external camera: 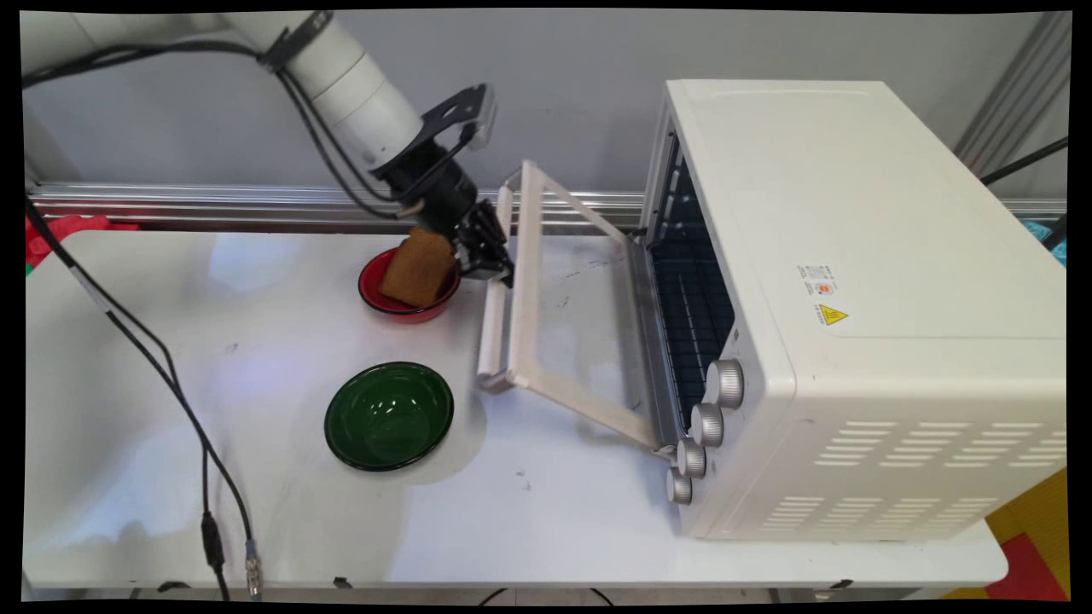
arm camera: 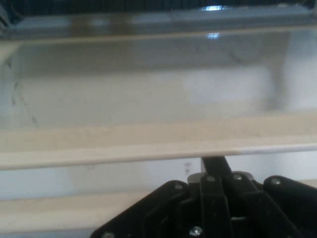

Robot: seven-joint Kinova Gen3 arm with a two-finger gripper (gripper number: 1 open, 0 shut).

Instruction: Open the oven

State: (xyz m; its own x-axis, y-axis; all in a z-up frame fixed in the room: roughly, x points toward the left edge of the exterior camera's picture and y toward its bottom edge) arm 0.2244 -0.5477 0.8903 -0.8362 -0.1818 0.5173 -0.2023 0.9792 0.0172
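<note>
Oven door [external camera: 563, 315] is seen hanging open from the front of a white toaster oven [external camera: 853, 298], which stands on the right part of the white table [external camera: 171, 477]. At the near edge of the table black cables [external camera: 205, 477] are seen running off the front. A little further in, an empty green bowl [external camera: 389, 415] is set on the table, left of the door's near corner and apart from it. Four silver knobs [external camera: 704, 426] are ranged down the oven's near front edge, and a dark wire rack [external camera: 691, 315] is seen inside the cavity. The door is lowered toward the table, with its cream frame and glass pane facing up and its long pale handle [external camera: 493, 315] along the outer left edge. Further back, the black gripper [external camera: 488, 256] is placed at about the middle of that handle; in the hand view the door frame's outer edge is seen crossing just above the black linkage, with one dark finger [arm camera: 215, 163] reaching up to it. Whether the fingers are closed on the handle cannot be told. Just left of the gripper, a red bowl [external camera: 384, 298] is seen, with a brown slice of bread [external camera: 418, 266] leaning in it. A grey wall [external camera: 554, 85] and a metal rail [external camera: 213, 205] are seen behind the table
</note>
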